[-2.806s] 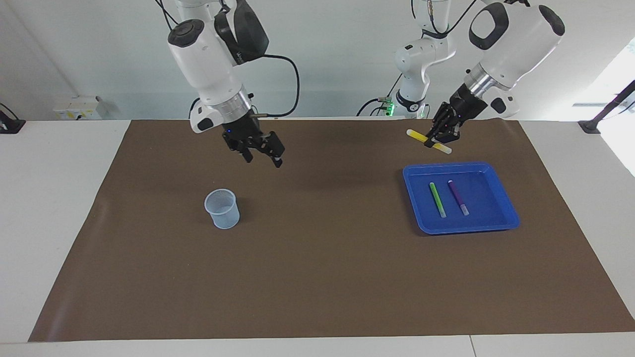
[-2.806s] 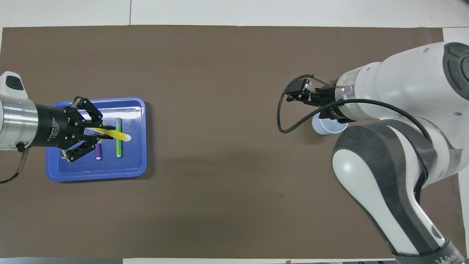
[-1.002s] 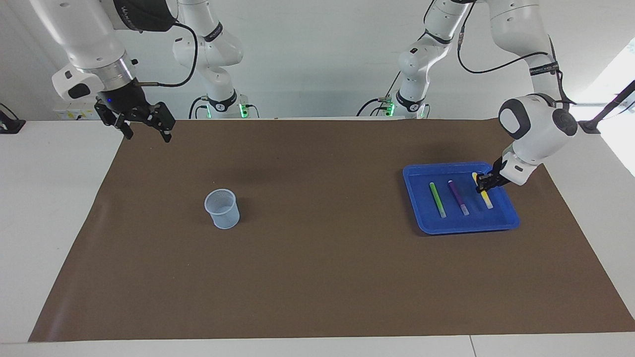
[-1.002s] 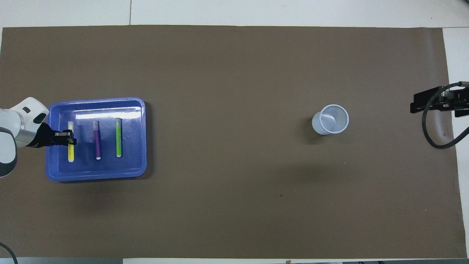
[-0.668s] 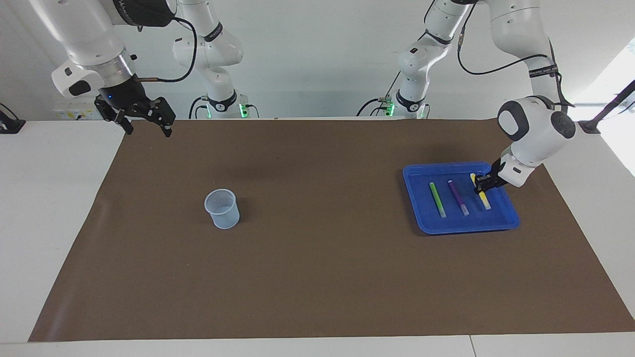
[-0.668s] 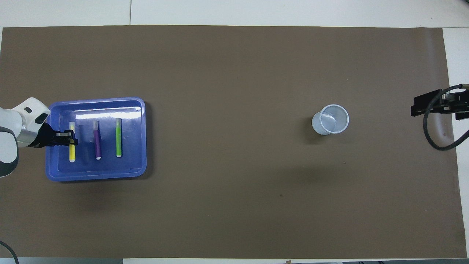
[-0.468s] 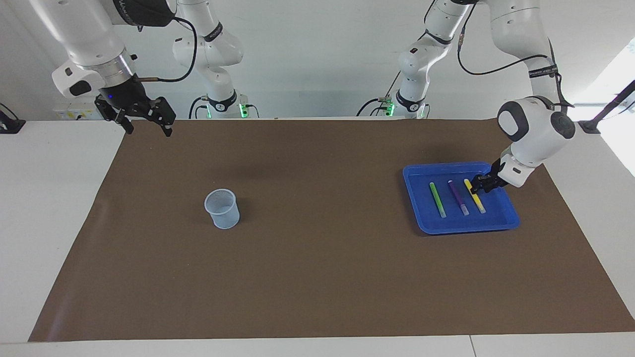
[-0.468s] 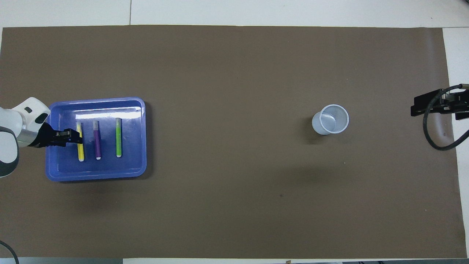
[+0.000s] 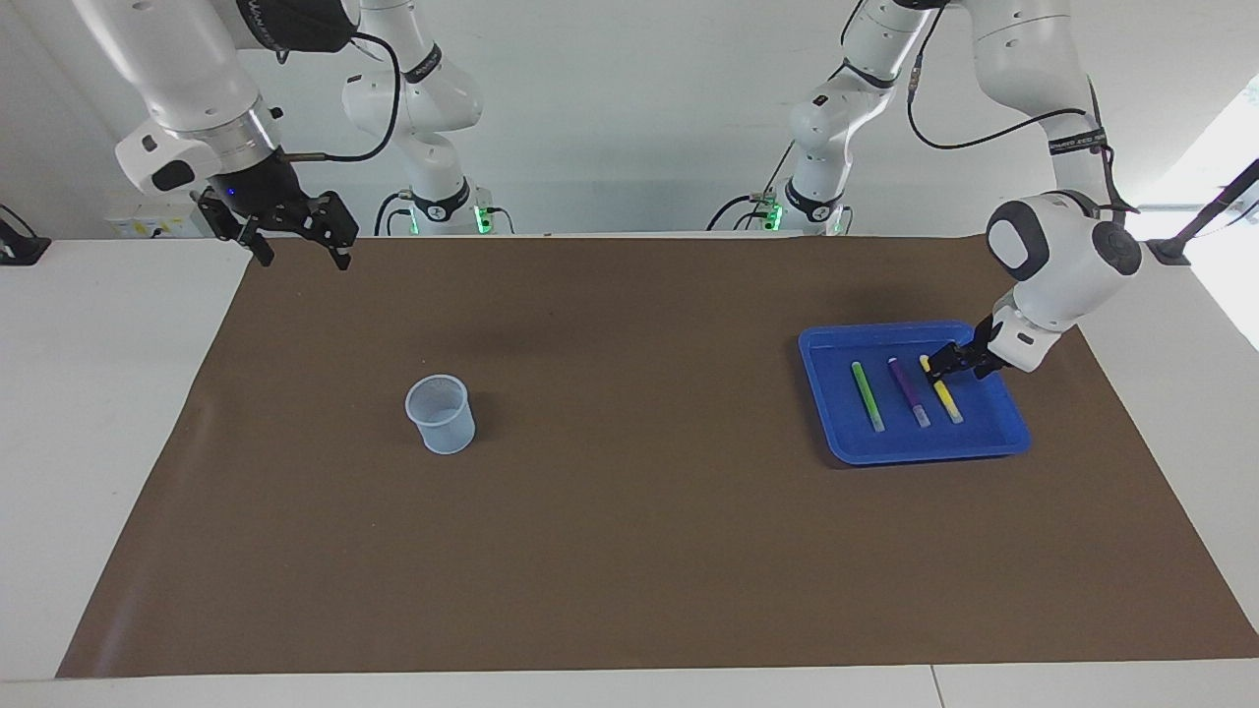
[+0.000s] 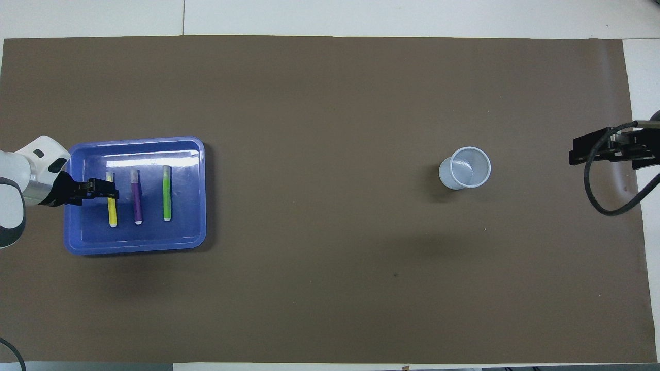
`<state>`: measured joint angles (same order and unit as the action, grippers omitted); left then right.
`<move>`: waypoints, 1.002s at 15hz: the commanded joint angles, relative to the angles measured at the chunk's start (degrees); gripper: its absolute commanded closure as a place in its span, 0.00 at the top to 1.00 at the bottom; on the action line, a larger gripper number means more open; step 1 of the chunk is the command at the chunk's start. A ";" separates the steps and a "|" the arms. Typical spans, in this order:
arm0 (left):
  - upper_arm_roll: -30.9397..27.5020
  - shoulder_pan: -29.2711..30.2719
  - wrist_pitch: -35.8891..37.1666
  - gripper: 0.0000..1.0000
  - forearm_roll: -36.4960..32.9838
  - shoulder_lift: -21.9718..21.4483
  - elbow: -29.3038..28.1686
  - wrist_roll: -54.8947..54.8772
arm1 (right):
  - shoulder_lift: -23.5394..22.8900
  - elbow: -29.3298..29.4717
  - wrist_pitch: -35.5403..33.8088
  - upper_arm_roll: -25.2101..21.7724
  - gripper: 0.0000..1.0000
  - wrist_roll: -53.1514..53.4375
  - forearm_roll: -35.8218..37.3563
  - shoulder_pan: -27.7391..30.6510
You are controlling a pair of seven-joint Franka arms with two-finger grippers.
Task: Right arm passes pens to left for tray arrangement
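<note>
3 pens (image 9: 907,392) lie in the tray (image 9: 1003,433); left gripper (image 9: 946,360) (jaws spread) at the yellow pen (image 9: 942,395). Right gripper (image 9: 299,239) waits, spread.

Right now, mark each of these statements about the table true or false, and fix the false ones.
1. Three pens lie in the blue tray. True: green pen, purple pen, yellow pen.
2. The cup holds a pen. False: it is empty.
3. The left pincer is raised over the cup. False: it is low in the tray at the yellow pen.
4. The right pincer is open and holds nothing. True.
5. The purple pen lies between the green and the yellow. True.
6. The cup stands inside the tray. False: it stands on the brown mat, toward the right arm's end.
</note>
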<state>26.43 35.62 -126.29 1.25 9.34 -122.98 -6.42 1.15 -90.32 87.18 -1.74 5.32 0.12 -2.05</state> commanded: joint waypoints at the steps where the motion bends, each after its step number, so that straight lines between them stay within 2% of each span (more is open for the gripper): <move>1: 0.38 -0.55 1.03 1.00 -1.07 1.30 3.26 1.23 | 1.22 -0.99 -0.78 1.48 1.00 0.31 1.20 1.35; 4: 0.38 -3.80 5.86 1.00 -1.07 0.86 7.83 1.84 | 1.22 -0.99 -0.43 1.65 1.00 0.22 1.02 1.35; 7: 0.82 -6.17 7.80 1.00 -1.07 -0.28 9.50 9.12 | 1.13 -0.91 -0.17 1.57 1.00 -0.22 1.11 1.26; 12: 1.00 -13.03 30.71 1.00 -1.07 -0.98 25.57 14.33 | 0.87 0.06 -0.34 1.65 1.00 -0.66 3.04 1.17; 13: 1.08 -13.30 34.75 1.00 -0.99 -2.38 27.95 14.24 | 0.78 0.15 -0.34 1.65 1.00 -0.92 3.13 1.17; 15: 0.74 -14.61 39.52 1.00 -0.98 -7.37 28.59 14.15 | 0.78 0.24 -0.34 1.65 1.00 -0.92 3.04 1.08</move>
<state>28.02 22.55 -91.86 1.23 6.47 -95.64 7.20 1.44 -90.13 87.00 -1.06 5.28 1.98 -1.86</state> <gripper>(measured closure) 0.000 0.000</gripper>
